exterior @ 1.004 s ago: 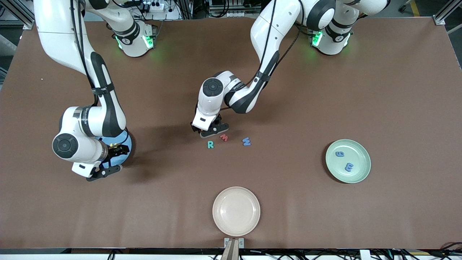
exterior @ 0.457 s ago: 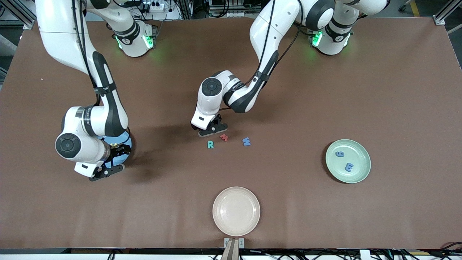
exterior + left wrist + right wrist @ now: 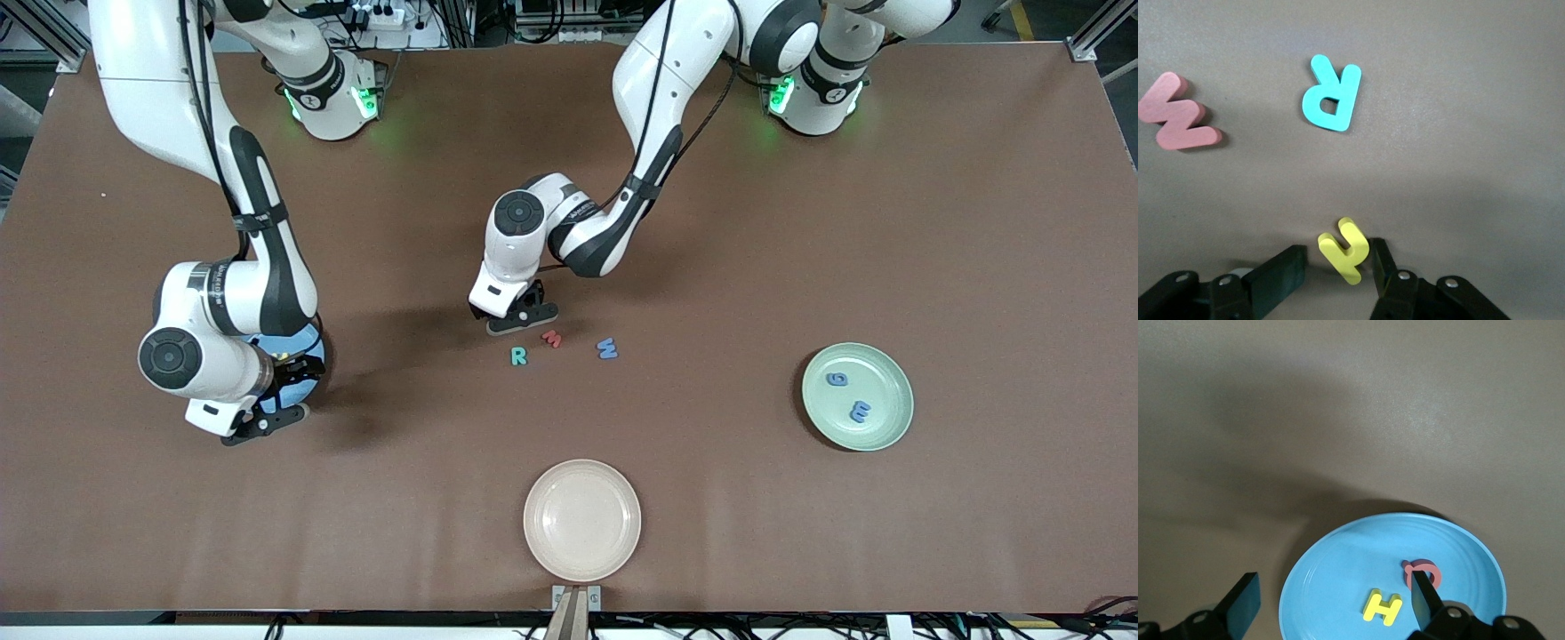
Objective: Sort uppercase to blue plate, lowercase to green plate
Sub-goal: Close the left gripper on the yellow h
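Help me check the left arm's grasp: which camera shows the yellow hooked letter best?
The left wrist view: the yellow hooked letter sits between the left gripper's fingers, one finger against it, a gap at the other. In the front view that gripper hides it. The right wrist view shows the blue plate with other letters on it.

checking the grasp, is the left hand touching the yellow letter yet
Touching on one side. In the left wrist view one finger presses against the yellow letter; the other finger stands clear of it, table showing between.

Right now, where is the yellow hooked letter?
In the left wrist view the yellow hooked letter sits between the left end effector's fingers, on the table near the teal R and red m.
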Controlling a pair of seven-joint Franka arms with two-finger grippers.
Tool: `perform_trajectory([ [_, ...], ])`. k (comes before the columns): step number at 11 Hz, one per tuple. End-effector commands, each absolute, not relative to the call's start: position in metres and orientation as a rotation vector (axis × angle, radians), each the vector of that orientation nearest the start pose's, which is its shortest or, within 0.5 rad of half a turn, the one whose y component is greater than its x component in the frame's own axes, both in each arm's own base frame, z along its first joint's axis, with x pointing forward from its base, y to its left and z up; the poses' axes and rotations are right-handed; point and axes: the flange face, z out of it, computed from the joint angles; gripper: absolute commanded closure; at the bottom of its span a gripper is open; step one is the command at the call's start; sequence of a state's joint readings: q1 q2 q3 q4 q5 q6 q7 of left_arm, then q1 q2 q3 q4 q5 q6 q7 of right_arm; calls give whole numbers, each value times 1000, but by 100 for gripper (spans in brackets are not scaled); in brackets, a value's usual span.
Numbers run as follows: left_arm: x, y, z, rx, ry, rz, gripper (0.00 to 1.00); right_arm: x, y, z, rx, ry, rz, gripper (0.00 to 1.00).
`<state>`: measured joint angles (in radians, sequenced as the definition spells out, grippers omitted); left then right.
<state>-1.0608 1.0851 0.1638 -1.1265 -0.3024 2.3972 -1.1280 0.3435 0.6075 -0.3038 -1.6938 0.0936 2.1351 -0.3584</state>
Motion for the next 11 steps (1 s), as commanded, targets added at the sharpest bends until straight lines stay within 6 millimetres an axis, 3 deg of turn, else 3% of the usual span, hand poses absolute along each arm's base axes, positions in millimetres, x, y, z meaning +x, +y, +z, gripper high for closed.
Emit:
perform_trajectory([
  [1, 449, -642, 146, -3306, -517, -26, 57, 658, 52, 247, -3147, -609, 245, 0],
  [2, 450, -641, 146, -3304, -517, -27, 57, 658, 54, 247, -3146, -614, 245, 0],
  [7, 456, -633, 146, -3271, -524, -20, 79, 658, 55, 249, -3146, -614, 243, 0],
  [11, 459, -630, 150, -3258, -545, 0, 82, 659, 55, 254, -3146, -614, 228, 0],
])
